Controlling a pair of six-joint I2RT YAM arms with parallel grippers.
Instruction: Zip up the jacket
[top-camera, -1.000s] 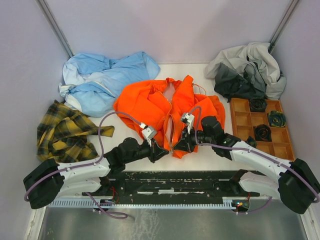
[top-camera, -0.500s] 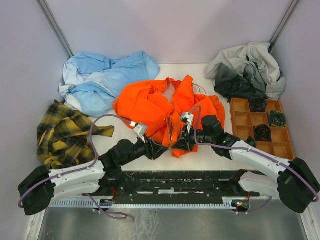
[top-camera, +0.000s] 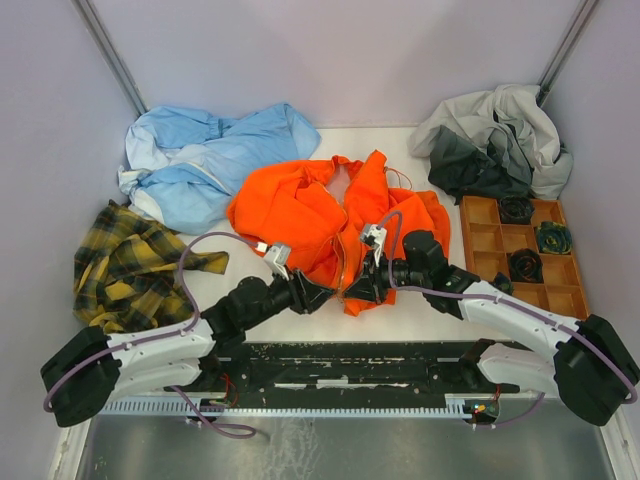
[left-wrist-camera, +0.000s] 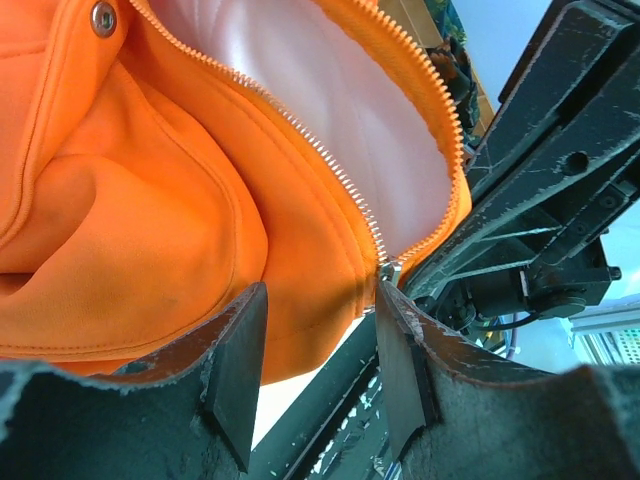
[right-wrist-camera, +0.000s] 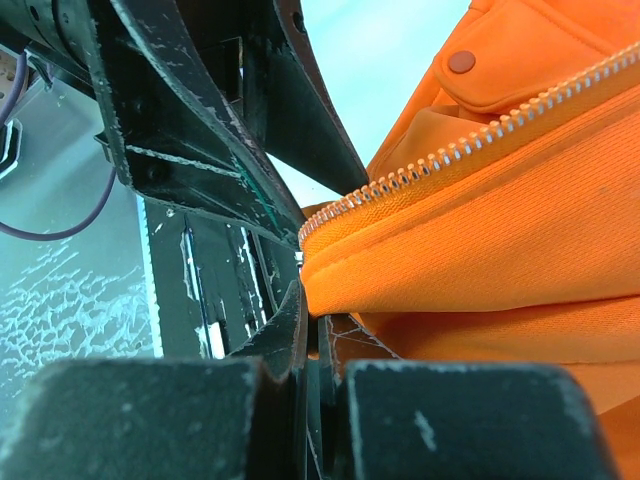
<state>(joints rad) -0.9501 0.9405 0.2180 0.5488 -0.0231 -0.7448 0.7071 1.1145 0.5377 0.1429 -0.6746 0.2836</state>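
Right wrist: right pincer (right-wrist-camera: 311, 335) clamps jacket (right-wrist-camera: 500, 250) hem (beside zipper (right-wrist-camera: 450, 150)); left pincer (left-wrist-camera: 315, 345) gapes.

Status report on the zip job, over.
Left tool open at the bottom of the jacket, by the zipper end. Right tool shut on the jacket. Zipper open, pink lining showing. No obstruction seen at the zipper.

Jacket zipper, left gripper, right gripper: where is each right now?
jacket zipper (left-wrist-camera: 330, 165), left wrist view, middle of the tooth row.
left gripper (top-camera: 325, 296), top view, midway between fingertips.
right gripper (top-camera: 353, 292), top view, midway between fingertips.
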